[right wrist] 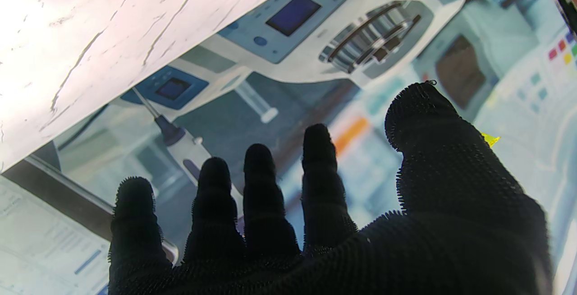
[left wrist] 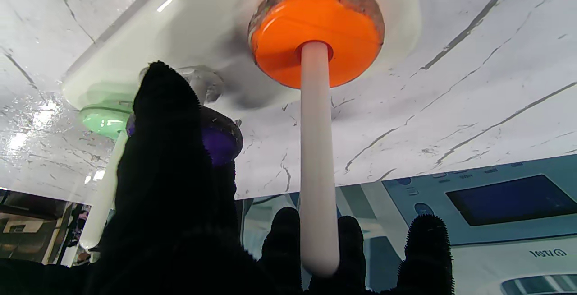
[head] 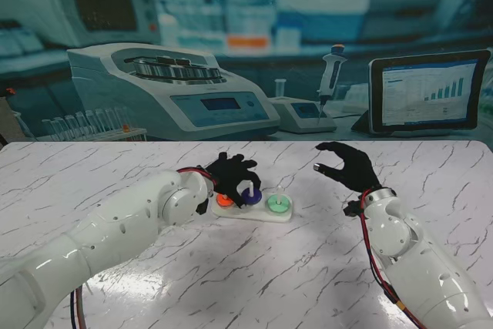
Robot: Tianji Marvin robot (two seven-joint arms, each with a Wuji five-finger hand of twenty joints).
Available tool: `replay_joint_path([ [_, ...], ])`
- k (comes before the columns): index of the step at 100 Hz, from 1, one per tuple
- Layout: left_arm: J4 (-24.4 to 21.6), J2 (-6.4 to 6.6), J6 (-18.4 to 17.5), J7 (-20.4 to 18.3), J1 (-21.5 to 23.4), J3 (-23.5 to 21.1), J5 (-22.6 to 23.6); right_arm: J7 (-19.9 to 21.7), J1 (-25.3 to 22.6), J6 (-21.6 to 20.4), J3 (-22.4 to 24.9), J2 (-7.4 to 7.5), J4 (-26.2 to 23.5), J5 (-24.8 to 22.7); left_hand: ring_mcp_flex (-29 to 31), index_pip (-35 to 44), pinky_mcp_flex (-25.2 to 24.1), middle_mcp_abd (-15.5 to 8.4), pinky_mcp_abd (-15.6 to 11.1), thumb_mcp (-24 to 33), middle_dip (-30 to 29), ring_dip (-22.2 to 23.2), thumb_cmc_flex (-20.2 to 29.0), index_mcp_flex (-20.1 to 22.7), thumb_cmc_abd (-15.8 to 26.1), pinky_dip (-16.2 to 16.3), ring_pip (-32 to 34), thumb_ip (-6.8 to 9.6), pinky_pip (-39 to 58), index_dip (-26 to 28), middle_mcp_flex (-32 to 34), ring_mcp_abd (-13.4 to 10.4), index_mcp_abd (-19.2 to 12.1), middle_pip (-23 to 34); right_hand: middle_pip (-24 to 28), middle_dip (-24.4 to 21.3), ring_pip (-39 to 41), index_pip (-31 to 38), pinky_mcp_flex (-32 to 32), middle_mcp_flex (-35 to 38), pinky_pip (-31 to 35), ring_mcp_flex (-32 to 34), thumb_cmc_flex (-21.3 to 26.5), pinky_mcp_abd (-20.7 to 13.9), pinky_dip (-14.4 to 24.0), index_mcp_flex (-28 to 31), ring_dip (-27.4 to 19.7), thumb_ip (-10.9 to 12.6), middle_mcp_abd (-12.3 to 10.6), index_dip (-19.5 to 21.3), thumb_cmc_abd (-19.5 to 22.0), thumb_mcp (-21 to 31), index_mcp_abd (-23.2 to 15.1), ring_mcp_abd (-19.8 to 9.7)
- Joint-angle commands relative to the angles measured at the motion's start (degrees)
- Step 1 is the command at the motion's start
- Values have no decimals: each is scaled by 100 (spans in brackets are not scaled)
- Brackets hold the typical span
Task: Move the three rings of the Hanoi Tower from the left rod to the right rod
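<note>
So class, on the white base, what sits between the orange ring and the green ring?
The purple ring, on the middle rod, partly under the left robot hand; the stand view shows it.

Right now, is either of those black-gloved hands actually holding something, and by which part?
The left hand seems to pinch the purple ring by its rim at the middle rod, though the contact is hidden. The right hand holds nothing.
</note>
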Motion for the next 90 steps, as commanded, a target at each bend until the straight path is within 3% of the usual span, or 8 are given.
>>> replay_joint_path([
  [1, -143, 30, -84, -109, -10, -60, 1, -9, -33, 2, -29, -46, -14, 22, 133, 848, -14, -59, 58, 257, 17, 48, 403, 645, 250, 80, -11, 28, 171, 124, 69, -22, -681, 32, 37, 16, -12, 27, -72, 104, 43, -15, 24, -471, 49, 59, 30, 152, -70, -80, 115, -36, -93, -32],
  [57, -1002, 299, 76, -766, 258, -832, 159, -27, -10, -27, -46, -55, 12, 45, 192, 766, -22, -42, 69, 256, -15, 18, 470, 786, 211, 55, -34, 28, 218, 0, 211, 27, -602, -11, 0, 6, -111, 38, -79, 99, 33, -74, 48, -484, 41, 58, -12, 152, -62, -75, 126, -74, -88, -62],
  [90, -1247, 354, 59, -935, 346, -1068, 185, -32, -3, -21, -69, -64, 23, 73, 237, 732, -21, -39, 81, 266, -17, 11, 515, 832, 196, 46, -31, 35, 242, 17, 277, 46, -601, -20, 28, 21, -85, 41, -55, 118, 50, -38, 9, -497, 50, 63, 17, 152, -119, -71, 124, -65, -155, -92],
])
